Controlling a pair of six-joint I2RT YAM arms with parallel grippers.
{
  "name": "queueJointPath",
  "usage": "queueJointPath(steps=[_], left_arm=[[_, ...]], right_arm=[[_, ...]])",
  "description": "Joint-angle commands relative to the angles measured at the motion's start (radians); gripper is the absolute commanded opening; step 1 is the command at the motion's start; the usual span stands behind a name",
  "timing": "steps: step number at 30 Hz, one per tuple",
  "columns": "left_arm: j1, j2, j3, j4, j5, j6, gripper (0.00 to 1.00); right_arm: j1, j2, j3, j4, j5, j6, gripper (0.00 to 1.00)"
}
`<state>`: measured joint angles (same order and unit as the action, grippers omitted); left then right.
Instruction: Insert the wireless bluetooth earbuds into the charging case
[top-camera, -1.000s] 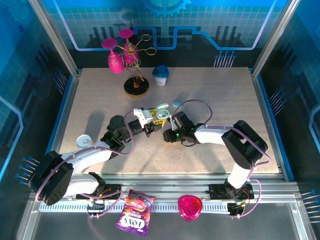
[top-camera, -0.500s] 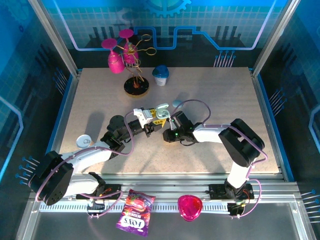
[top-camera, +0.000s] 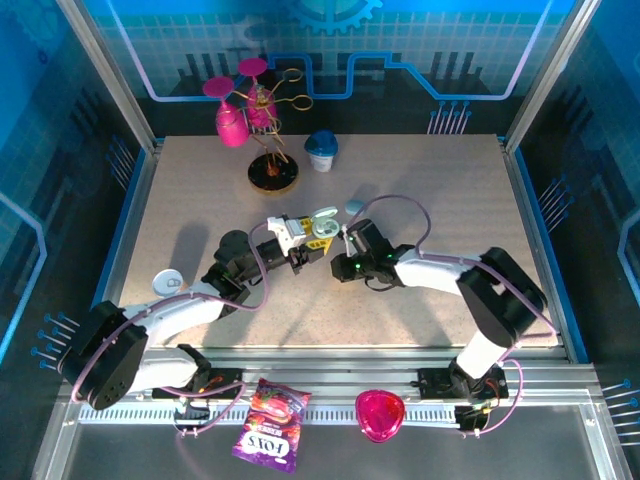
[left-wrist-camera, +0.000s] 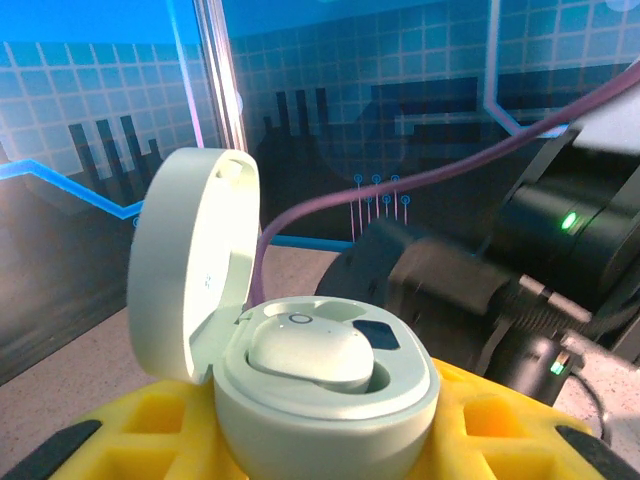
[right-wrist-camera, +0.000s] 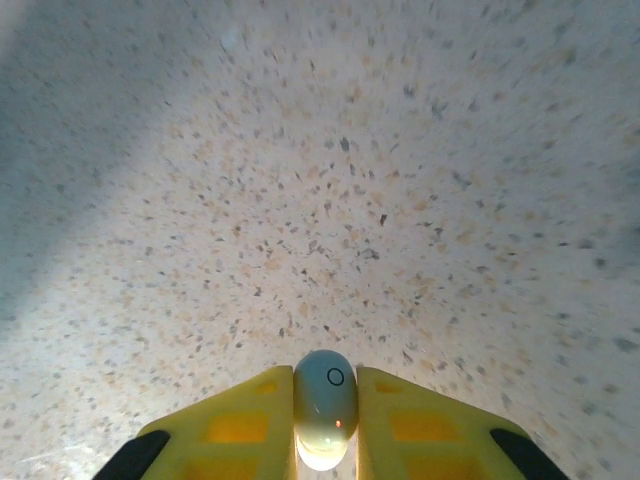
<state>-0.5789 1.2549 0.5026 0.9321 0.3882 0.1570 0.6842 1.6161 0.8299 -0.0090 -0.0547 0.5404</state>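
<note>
The speckled table (top-camera: 440, 180) is carrying everything in front of you, with both arms reaching in toward its middle. At the back, a wire stand (top-camera: 273, 172) is holding pink cups, and a blue-lidded cup (top-camera: 321, 152) is standing just to its right. Down on the front rail, a purple snack packet (top-camera: 268, 425) and a pink heart-shaped dish (top-camera: 380, 415) are lying side by side. A white disc (top-camera: 168, 282) is sitting near the left edge.

Your left gripper (top-camera: 310, 241) is gripping the charging case (left-wrist-camera: 320, 400) at mid-table, with its yellow fingers (left-wrist-camera: 130, 430) pressing in on either side of the base. The case lid (left-wrist-camera: 190, 270) is standing open and upright, and one earbud (left-wrist-camera: 310, 355) is sitting in a socket.

Your right gripper (right-wrist-camera: 325, 425) is hanging just right of the case in the overhead view. Its yellow fingers (right-wrist-camera: 240, 425) are clamping a second earbud (right-wrist-camera: 325, 405) between them, pointing out over bare tabletop. A small pale object (top-camera: 355, 206) is lying on the table just behind the two grippers; you cannot tell what it is.
</note>
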Motion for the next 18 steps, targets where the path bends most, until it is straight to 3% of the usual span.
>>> queueJointPath(steps=[1, 10, 18], left_arm=[[-0.003, 0.033, 0.018, 0.049, -0.020, -0.017, 0.21], [0.034, 0.156, 0.015, 0.203, 0.026, -0.162, 0.19], [0.039, 0.176, 0.051, 0.142, 0.111, -0.199, 0.19]], right_arm=[[-0.006, -0.130, -0.012, -0.071, 0.089, -0.029, 0.17], [0.047, -0.452, 0.082, -0.285, 0.264, -0.126, 0.17], [0.116, -0.533, 0.175, -0.280, 0.280, -0.190, 0.17]])
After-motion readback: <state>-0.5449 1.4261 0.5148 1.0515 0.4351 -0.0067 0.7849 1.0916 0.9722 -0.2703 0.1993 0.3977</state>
